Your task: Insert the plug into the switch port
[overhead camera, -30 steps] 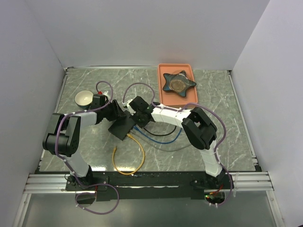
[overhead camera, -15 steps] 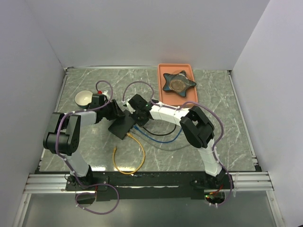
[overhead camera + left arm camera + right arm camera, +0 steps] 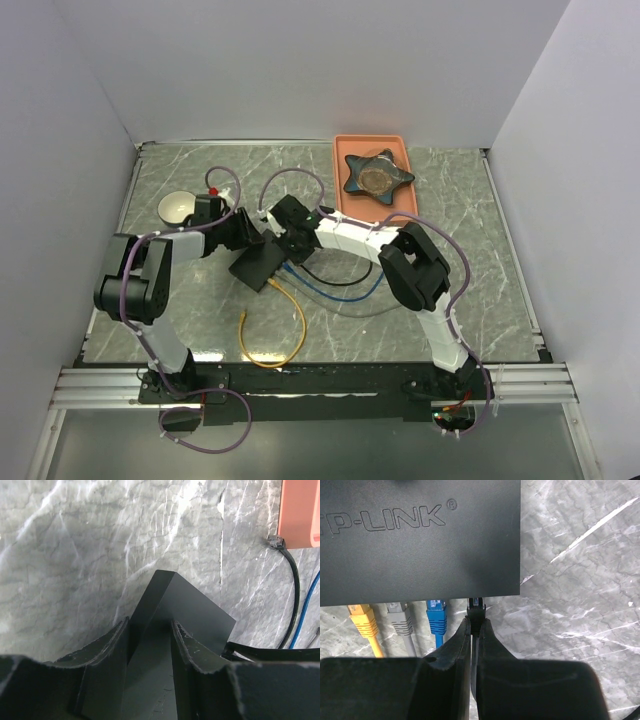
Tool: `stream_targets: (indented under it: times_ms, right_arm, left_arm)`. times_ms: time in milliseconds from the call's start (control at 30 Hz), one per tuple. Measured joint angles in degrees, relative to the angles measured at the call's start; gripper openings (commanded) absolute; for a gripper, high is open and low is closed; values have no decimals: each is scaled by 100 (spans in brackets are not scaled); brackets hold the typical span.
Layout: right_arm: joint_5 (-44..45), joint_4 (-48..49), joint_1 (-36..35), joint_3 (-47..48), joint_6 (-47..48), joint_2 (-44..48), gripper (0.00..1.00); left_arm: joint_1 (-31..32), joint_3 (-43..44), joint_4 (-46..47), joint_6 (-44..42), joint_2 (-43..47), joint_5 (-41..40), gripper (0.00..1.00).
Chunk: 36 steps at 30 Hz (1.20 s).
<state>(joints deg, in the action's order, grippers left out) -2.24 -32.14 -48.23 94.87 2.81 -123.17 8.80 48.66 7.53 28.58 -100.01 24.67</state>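
The black switch box (image 3: pixel 258 267) lies at mid-table, and its TP-LINK top (image 3: pixel 420 540) fills the right wrist view. Yellow (image 3: pixel 362 617), grey (image 3: pixel 400 617) and blue (image 3: pixel 436 615) plugs sit in the row of sockets along its near edge. My right gripper (image 3: pixel 474 622) is shut on the black plug (image 3: pixel 476 611). The plug's clear tip meets the box's edge at the rightmost switch port, whose opening is hidden under the edge. My left gripper (image 3: pixel 150 627) straddles a corner of the box (image 3: pixel 185 610), its fingers against both sides. Seen from the top, both grippers (image 3: pixel 248 238) (image 3: pixel 287 248) flank the box.
An orange tray (image 3: pixel 345 205) at the back holds a dark star-shaped object (image 3: pixel 377 174). A white bowl (image 3: pixel 177 207) stands at the left. Yellow (image 3: pixel 290 320), blue (image 3: pixel 340 295) and black cables loop over the table in front of the box. A loose black cable end (image 3: pixel 276 542) lies by the tray.
My right gripper has held the black plug at the box's edge, hardly moving. The left jaws have narrowed onto the box.
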Motion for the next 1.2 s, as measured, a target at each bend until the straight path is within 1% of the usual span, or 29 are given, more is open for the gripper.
stream_targets:
  times_ms: [200, 467, 1000, 1200]
  right_arm:
    - [-61, -9, 52, 50, 0, -31, 0]
    - [-79, -173, 133, 361, 4, -225, 0]
    - [-101, -374, 262, 682, -37, -387, 0]
    - [-83, -518, 293, 789, -37, -428, 0]
  left_arm:
    - [0, 136, -2, -94, -122, 101, 26]
    - [2, 356, -24, -249, -293, 133, 23]
    - [72, 684, -129, -457, -505, 138, 21]
    - [136, 732, -155, -518, -527, 83, 24]
